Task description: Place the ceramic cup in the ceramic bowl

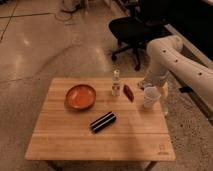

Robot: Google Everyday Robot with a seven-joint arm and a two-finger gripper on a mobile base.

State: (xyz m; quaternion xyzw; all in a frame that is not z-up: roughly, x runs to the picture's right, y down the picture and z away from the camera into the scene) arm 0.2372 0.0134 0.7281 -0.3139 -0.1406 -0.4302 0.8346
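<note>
The white ceramic cup (pixel 150 97) stands upright near the right edge of the wooden table (pixel 75 142). The ceramic bowl (pixel 81 96), orange-red inside with a darker rim, sits on the left half of the table, well apart from the cup. My white arm comes in from the right. Its gripper (pixel 148 86) hangs open just above and behind the cup's rim. I cannot tell whether it touches the cup.
A small clear bottle (pixel 116 82) stands between bowl and cup, with a reddish-brown packet (pixel 129 92) beside it. A black oblong object (pixel 103 121) lies mid-table towards the front. A black office chair (pixel 129 30) stands on the floor behind the table.
</note>
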